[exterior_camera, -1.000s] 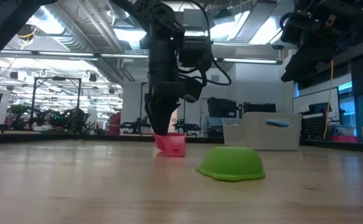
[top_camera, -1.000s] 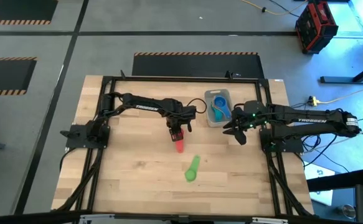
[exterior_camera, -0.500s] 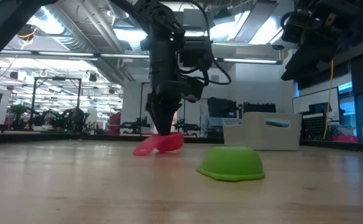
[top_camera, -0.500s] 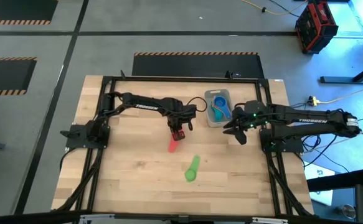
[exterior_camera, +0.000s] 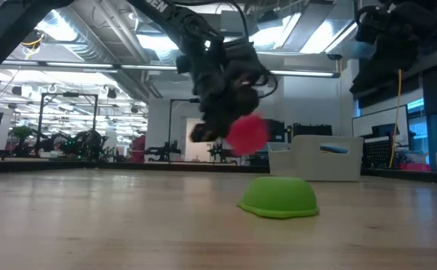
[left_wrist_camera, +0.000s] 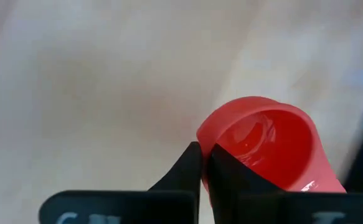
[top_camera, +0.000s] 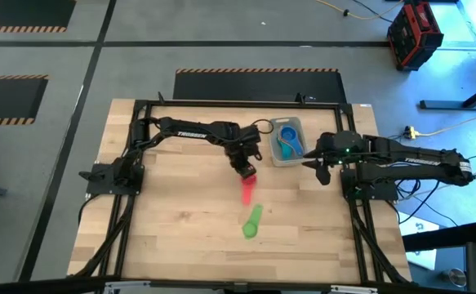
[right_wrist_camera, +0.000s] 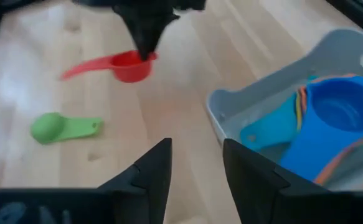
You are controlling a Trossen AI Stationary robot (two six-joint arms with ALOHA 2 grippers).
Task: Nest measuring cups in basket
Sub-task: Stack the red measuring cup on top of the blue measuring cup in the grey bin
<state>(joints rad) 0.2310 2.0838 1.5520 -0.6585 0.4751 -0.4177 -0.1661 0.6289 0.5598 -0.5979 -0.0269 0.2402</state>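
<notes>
Left gripper [top_camera: 246,170] clamped on rim of red measuring cup [top_camera: 247,190], cup lifted off table, near basket [top_camera: 286,141]. Green cup [top_camera: 252,222] upside down on tabletop below. Right gripper [top_camera: 316,169] beside basket, fingers apart, empty.

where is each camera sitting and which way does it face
High: above, facing straight down; both arms, basket.
Low: table height, facing level; left arm lifting the red cup.
Left wrist: facing past shut jaws pinching the red cup's rim.
Right wrist: facing past open jaws toward the basket.
High, low and right wrist share the green cup.
</notes>
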